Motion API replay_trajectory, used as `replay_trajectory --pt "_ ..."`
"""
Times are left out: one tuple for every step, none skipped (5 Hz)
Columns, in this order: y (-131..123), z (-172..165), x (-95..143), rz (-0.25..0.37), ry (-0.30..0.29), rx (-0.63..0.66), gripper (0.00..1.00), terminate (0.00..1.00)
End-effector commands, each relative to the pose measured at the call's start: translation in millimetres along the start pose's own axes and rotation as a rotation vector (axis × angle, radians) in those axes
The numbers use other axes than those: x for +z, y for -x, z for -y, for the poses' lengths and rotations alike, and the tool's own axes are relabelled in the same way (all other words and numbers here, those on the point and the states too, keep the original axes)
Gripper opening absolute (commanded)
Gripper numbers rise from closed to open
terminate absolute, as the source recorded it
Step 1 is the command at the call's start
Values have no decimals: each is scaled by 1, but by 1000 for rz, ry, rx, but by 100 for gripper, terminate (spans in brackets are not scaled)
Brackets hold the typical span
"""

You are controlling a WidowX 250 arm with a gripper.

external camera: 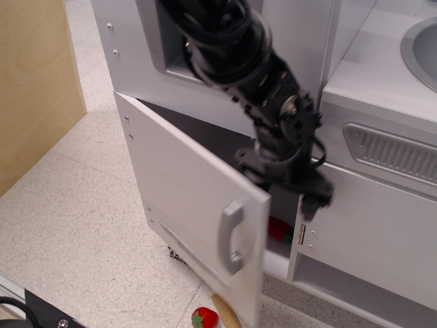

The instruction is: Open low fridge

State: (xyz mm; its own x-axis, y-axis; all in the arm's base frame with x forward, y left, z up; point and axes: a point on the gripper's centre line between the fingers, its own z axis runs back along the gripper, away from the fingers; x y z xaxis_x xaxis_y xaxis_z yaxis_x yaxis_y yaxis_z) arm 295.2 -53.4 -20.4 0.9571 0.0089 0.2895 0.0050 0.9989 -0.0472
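Low fridge [184, 205]: white panel door, grey curved handle [230, 236], standing ajar below the dispenser door [130, 48]; dark interior showing. Gripper [300, 191]: black, behind the door's free top edge; finger spread cannot be told. Red item [278, 229] inside. Strawberry [203, 318] and wooden stick [225, 311] on floor below the door.
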Motion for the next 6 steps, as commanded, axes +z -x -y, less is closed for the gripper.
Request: replay_trajectory --pt "28 -36 15 -57 10 20 100 0" --pt "45 -56 19 -72 5 8 100 0" --pt "57 -77 19 -72 -16 -6 100 0" --pt "69 -95 19 -61 -58 -30 100 0" --pt "74 -115 25 -68 -60 -24 100 0" --pt "76 -134 32 -64 -88 5 100 0"
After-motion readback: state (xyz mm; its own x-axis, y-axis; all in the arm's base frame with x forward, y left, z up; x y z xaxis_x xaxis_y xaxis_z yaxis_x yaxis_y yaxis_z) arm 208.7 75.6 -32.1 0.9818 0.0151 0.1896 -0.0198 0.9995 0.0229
